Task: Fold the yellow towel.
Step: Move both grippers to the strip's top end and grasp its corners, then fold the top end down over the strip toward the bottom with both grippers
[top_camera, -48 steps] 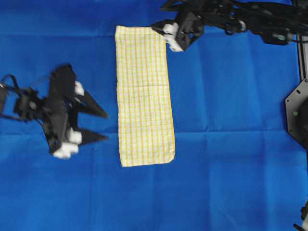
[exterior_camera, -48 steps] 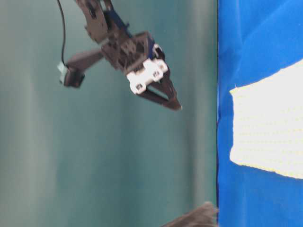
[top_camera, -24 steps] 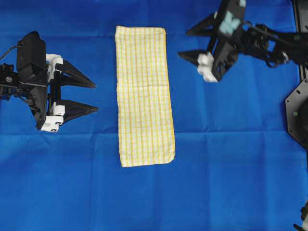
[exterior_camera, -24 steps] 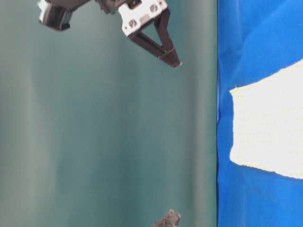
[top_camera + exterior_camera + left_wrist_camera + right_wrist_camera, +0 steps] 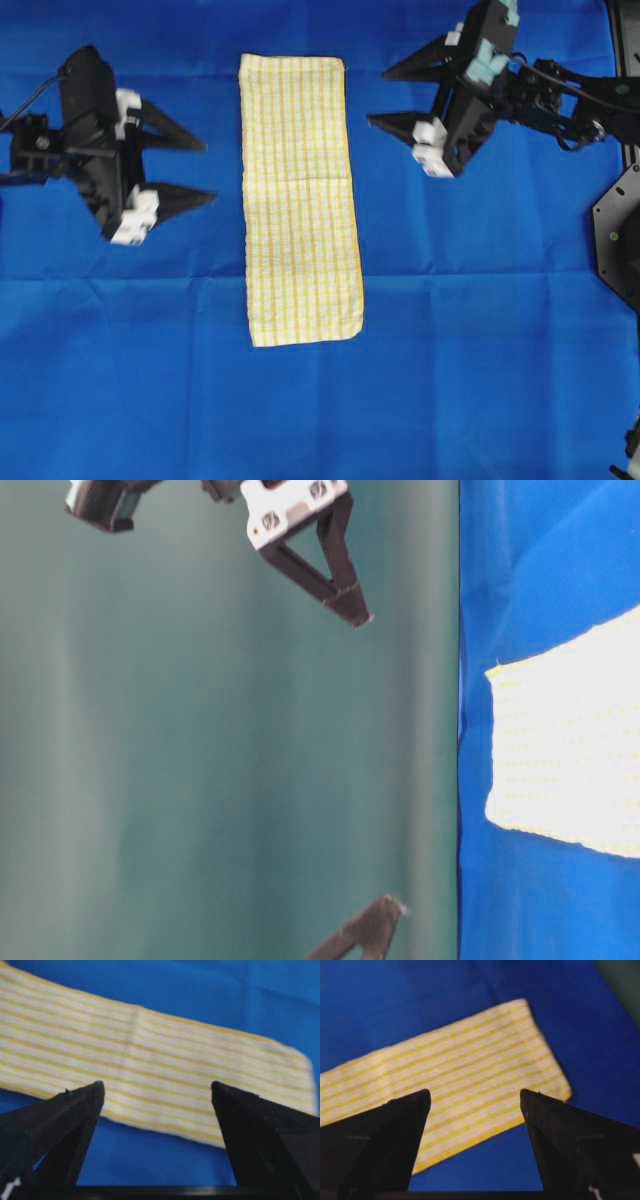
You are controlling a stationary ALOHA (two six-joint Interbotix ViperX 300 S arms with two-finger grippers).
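Observation:
The yellow towel [image 5: 298, 198] lies flat as a long narrow strip, white with yellow stripes, on the blue cloth [image 5: 480, 330]. It also shows in the left wrist view [image 5: 150, 1070], the right wrist view [image 5: 455, 1070] and the table-level view [image 5: 570, 760]. My left gripper [image 5: 205, 170] is open and empty, left of the towel, fingers pointing at it. My right gripper [image 5: 378, 95] is open and empty, right of the towel's far half, raised above the cloth. Neither touches the towel.
The blue cloth covers the whole table surface and has shallow creases. A black mount [image 5: 618, 235] stands at the right edge. In the table-level view the right gripper's finger [image 5: 335, 580] hangs at top and a left fingertip [image 5: 375, 925] at bottom.
My left gripper has moved toward the far side and turned slightly. My right gripper, at the towel's far right corner a second ago, has lifted and pulled away to the right, open.

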